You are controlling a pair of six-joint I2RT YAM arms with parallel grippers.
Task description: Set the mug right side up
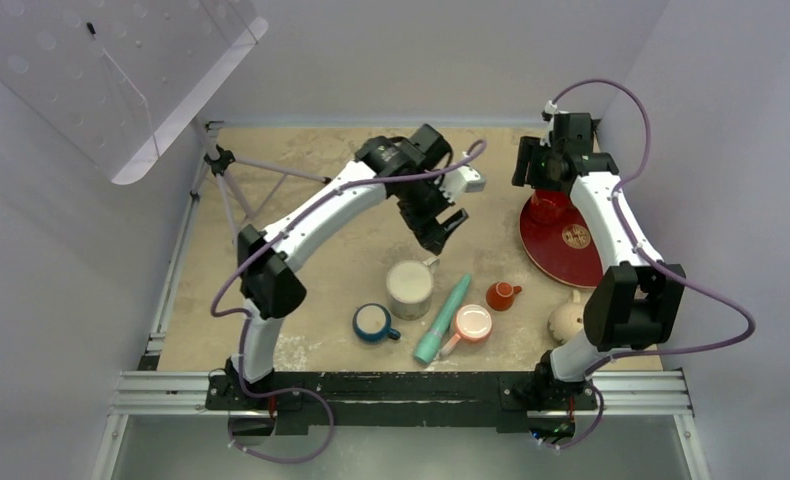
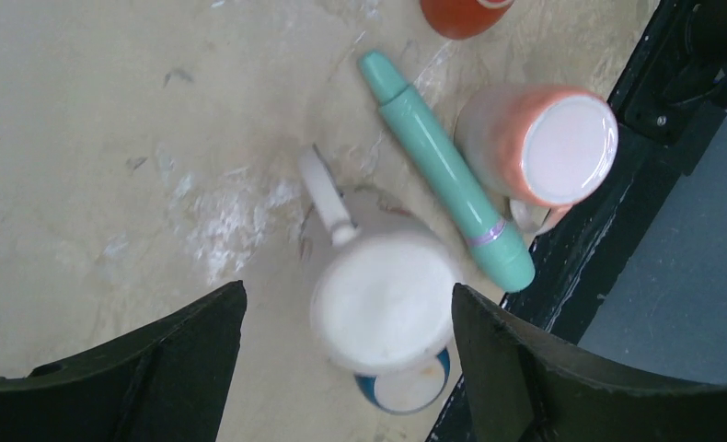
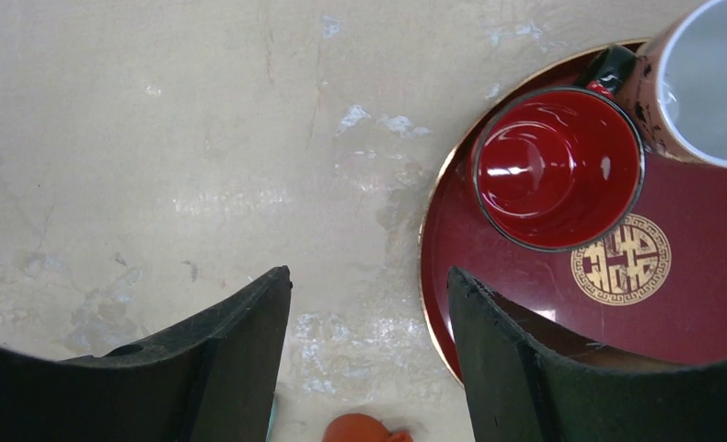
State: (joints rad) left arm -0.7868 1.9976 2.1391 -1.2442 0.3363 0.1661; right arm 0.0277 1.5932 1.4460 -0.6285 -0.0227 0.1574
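The left gripper (image 1: 443,228) hangs at the centre, pointing down with jaws spread wide, and the right gripper (image 3: 369,276) hangs far right, likewise spread.

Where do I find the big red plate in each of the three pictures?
Top external: the red plate is in the right half, about mid-height.
Left wrist: not in it.
Right wrist: at the right edge, with a red cup standing on it.
Shared landmark: the small orange cup, at the top edge in the left wrist view and at the bottom edge in the right wrist view.
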